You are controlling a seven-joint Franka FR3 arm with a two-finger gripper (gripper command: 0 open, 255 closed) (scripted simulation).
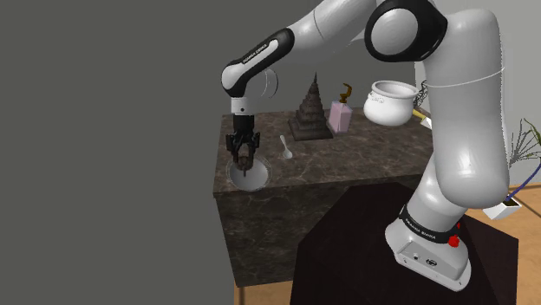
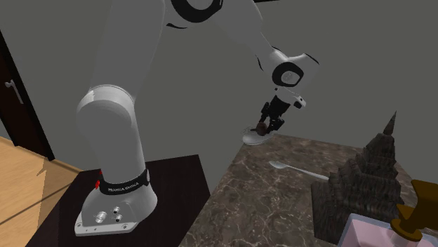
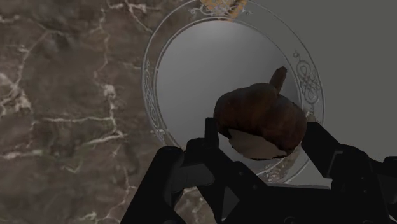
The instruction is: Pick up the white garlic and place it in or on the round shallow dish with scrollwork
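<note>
The jaws were clamped on the brown garlic bulb (image 3: pixel 257 118), hanging just over the round scroll-rimmed dish (image 3: pixel 154 89) at the shoulder view's left end of the marble bench (image 3: pixel 63 95), so the pickup seemed done, with only lowering and release left.

You have a garlic (image 3: pixel 261 121) between the jaws that reads brown, dull and lumpy, not white. Beyond the jaws, the dish (image 3: pixel 191 70) is smooth and pale grey with a soft sheen. Beside the dish, the counter (image 3: pixel 63 95) looks like polished dark marble with pale veins. The gripper (image 3: pixel 262 130) is matt black.
</note>
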